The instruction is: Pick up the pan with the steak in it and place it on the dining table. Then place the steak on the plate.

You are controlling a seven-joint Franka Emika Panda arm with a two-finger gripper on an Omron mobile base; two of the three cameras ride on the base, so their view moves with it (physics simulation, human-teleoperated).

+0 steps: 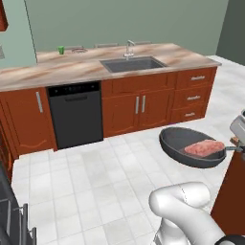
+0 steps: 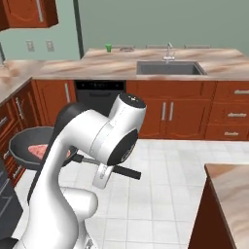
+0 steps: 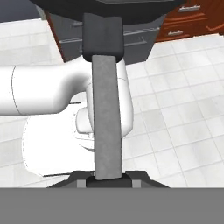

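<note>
Over the floor, the pincer grips the pan by its handle, steak inside. Next I think it must reach the dining table.

The arm hides the right part of the pan in the right base view, and the steak shows as a pink sliver. In the hand view the pan's bowl is cut by the top edge. The small green item on the far counter is too small to identify.

We see a glossy white arm of rounded, tubular segments with dark joint caps and black seams.
</note>
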